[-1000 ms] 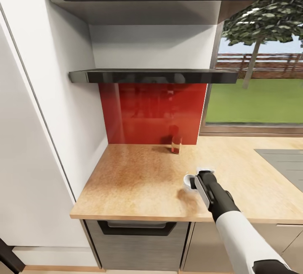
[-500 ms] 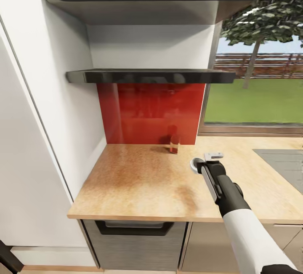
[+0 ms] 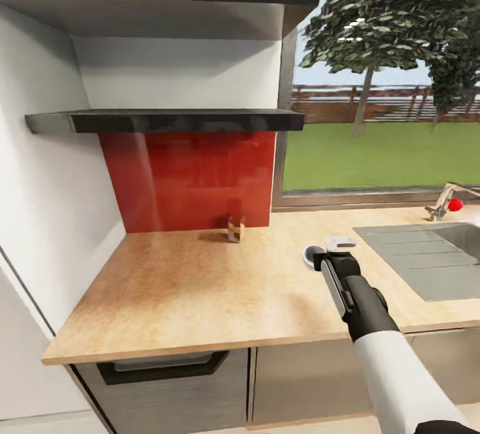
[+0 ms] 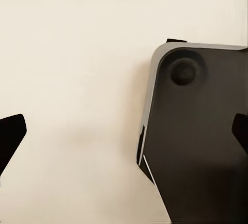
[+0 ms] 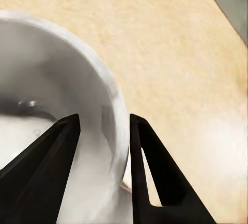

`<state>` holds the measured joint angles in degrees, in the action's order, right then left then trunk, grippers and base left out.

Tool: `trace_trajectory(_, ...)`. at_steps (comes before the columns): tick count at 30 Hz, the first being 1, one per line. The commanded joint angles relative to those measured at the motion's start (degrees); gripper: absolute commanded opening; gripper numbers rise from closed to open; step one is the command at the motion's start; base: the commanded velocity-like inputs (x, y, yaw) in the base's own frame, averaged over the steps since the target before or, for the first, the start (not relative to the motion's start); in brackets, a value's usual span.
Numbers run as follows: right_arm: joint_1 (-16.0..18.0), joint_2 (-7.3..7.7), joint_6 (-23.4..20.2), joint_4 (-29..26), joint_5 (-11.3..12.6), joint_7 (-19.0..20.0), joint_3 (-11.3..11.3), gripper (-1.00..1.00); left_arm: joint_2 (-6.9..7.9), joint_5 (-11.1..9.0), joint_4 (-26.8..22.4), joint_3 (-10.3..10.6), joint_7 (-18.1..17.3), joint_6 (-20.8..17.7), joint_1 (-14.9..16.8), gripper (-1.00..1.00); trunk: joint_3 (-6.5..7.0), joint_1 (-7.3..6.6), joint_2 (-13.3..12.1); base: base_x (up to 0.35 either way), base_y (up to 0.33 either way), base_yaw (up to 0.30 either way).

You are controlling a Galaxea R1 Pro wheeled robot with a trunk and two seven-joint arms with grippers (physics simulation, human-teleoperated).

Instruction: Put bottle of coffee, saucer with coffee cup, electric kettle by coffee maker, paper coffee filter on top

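Straddling the rounded white wall of the glossy coffee cup [image 5: 62, 105], the right gripper [image 5: 101, 126] is pinched on it above the wood-grain countertop [image 3: 200, 287], near the sink-side front edge.

coffee cup [image 5: 57, 131]: white, rim clamped by right tool [image 5: 101, 126]; over the countertop [image 3: 200, 287] | bottle of coffee [image 3: 234, 227]: upright by backsplash
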<state>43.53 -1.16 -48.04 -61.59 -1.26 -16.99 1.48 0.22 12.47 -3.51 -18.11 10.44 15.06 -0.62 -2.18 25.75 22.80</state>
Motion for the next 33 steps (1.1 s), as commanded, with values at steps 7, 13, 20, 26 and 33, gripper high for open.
trace_trajectory(7,0.06,0.09,-0.38,-1.59,-0.22,-0.15,0.16,-1.00,0.68,0.63,0.92,0.06,0.61,-0.26,-0.48,1.00,-0.26,0.04,0.12,0.000,-0.271,-0.273)
trace_trajectory(13,0.06,0.11,-0.39,-2.28,-0.23,-0.15,0.25,-1.00,1.05,0.49,1.13,-0.12,0.75,-0.73,-0.66,1.00,-0.42,0.04,0.12,0.042,-0.271,-0.273)
trace_trajectory(20,0.06,0.15,-0.48,-2.30,-0.31,-0.24,0.27,-1.00,1.13,0.72,1.13,0.12,0.71,-10.08,-0.85,1.00,-0.63,0.04,0.12,0.112,-0.271,-0.265)
trace_trajectory(26,0.06,0.11,-0.47,-2.29,-0.32,-0.24,0.31,-1.00,0.85,0.86,1.05,0.20,1.97,-10.97,-0.79,1.00,-0.88,0.04,0.12,0.127,-0.271,-0.223)
trace_trajectory(33,0.06,0.13,-0.48,-2.28,-0.32,-0.24,0.28,-1.00,0.59,0.80,1.05,0.24,2.88,-11.05,-0.79,1.00,-1.24,0.04,0.12,0.143,-0.270,-0.214)
